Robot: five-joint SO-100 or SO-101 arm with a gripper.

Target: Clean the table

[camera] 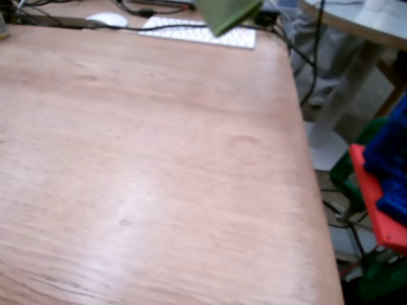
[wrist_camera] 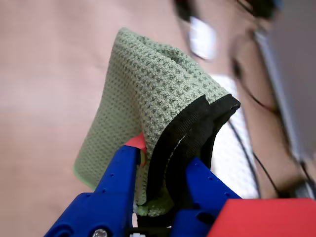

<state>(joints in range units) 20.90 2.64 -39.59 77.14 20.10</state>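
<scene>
The table [camera: 146,165] is a light reddish-brown wooden top with a rounded far-right corner, filling the fixed view; it also shows blurred in the wrist view [wrist_camera: 44,74]. A folded green waffle-weave cloth [wrist_camera: 153,98] with a black hem is clamped between the blue fingers [wrist_camera: 116,182] of my gripper [wrist_camera: 163,173], which is shut on it and held above the tabletop. In the fixed view only a green corner of the cloth [camera: 226,14] hangs in at the top edge, over the far end of the table; the gripper itself is out of that view.
At the table's far edge lie a white keyboard [camera: 200,32], a white mouse [camera: 108,19] and black cables [camera: 299,57]. Right of the table stand a pale round-edged table [camera: 356,22] and red and blue parts [camera: 381,190].
</scene>
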